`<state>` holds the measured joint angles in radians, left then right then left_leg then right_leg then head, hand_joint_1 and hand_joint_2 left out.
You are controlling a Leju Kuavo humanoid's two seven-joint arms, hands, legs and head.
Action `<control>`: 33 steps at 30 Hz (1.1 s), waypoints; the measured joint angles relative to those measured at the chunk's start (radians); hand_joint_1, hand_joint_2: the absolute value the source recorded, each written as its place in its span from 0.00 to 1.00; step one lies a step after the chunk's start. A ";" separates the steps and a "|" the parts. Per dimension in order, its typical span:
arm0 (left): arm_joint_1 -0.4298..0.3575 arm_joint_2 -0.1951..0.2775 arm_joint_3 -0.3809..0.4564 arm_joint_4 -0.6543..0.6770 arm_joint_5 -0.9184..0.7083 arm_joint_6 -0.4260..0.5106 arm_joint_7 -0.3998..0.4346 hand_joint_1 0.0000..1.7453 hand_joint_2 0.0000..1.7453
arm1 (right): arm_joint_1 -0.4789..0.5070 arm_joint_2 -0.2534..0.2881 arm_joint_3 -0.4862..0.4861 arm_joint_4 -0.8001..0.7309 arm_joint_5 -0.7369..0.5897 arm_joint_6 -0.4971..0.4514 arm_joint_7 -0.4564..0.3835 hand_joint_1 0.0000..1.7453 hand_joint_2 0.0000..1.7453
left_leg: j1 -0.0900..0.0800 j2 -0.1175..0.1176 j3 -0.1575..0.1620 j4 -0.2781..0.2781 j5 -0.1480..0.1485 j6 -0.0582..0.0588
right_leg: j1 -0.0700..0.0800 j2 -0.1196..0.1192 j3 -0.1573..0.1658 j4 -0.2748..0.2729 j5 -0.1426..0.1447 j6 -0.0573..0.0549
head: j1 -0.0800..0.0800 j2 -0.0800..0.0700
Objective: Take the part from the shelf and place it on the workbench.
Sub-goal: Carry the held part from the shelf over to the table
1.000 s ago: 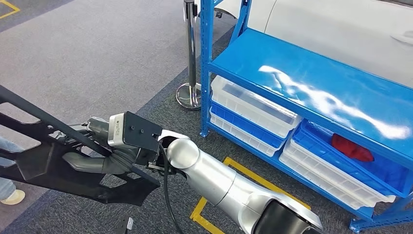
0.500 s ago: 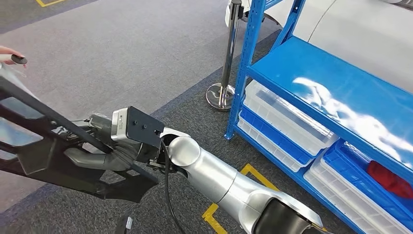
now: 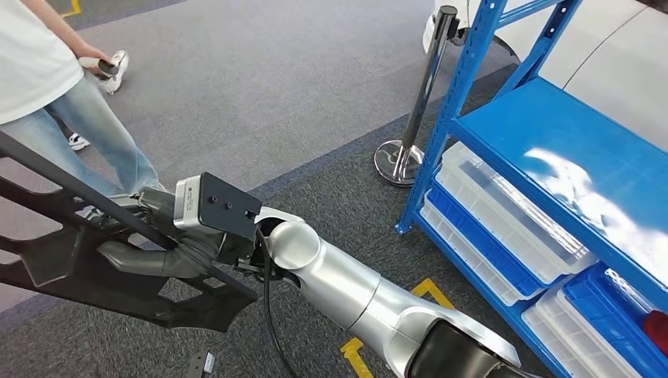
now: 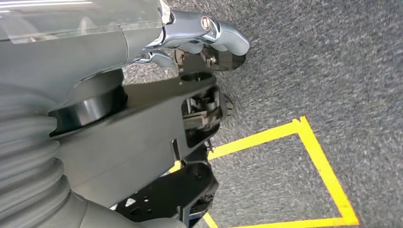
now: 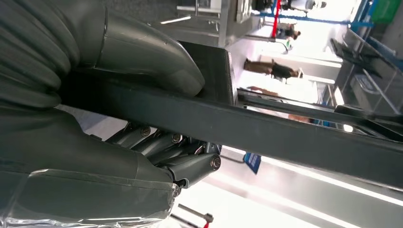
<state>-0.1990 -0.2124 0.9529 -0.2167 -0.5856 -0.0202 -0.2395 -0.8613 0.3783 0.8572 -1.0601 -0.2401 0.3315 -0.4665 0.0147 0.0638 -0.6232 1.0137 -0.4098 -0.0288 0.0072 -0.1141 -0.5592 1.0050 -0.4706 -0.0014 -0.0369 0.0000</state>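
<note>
The part (image 3: 71, 276) is a large black plastic frame of bars and webs, carried low at the left of the head view over the carpet. My right hand (image 3: 150, 256) grips one of its bars, at the end of the silver arm reaching in from the lower right. In the right wrist view the thick grey thumb (image 5: 142, 52) lies over the black bar (image 5: 285, 133) and the darker fingers (image 5: 190, 164) wrap around its other side. My left hand (image 4: 199, 33) also holds the part over the grey carpet, its fingers curled.
The blue shelf (image 3: 551, 150) stands at the right, with white bins (image 3: 512, 220) and a blue bin (image 3: 473, 248) beneath its top board. A chrome stanchion (image 3: 421, 87) stands by its corner post. A person (image 3: 79, 118) in jeans stands at the far left. Yellow tape (image 3: 429, 290) marks the floor.
The camera has turned: the shelf and stanchion slide to the right of the picture and a person comes into view at the left. My right hand keeps its grip on the part.
</note>
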 joint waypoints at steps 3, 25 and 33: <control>0.003 0.001 0.000 0.000 0.000 0.000 0.000 0.00 1.00 | -0.001 0.001 0.000 0.000 -0.003 -0.003 -0.001 1.00 1.00 | 0.000 -0.034 -0.004 -0.004 0.005 0.020 | -0.004 0.001 0.001 0.007 -0.012 0.017 | 0.000 0.000; 0.011 0.000 0.014 0.000 0.006 0.001 -0.009 0.00 1.00 | 0.013 -0.001 0.012 -0.006 -0.021 -0.003 0.009 1.00 1.00 | 0.010 -0.071 -0.156 0.272 -0.094 -0.018 | -0.011 0.076 -0.009 -0.011 0.016 -0.020 | -0.008 0.000; 0.011 0.000 0.016 0.000 0.000 0.001 -0.009 0.00 1.00 | 0.012 0.001 0.013 -0.013 -0.016 -0.002 0.018 1.00 1.00 | -0.004 -0.028 -0.008 0.003 0.000 0.024 | 0.000 0.005 0.001 0.001 -0.008 0.011 | -0.005 0.000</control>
<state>-0.1877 -0.2123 0.9685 -0.2163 -0.5856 -0.0195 -0.2487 -0.8493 0.3794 0.8705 -1.0727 -0.2558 0.3293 -0.4489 0.0108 0.0360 -0.6308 1.0165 -0.4096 -0.0046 0.0073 -0.1094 -0.5577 1.0058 -0.4786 0.0100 -0.0419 0.0000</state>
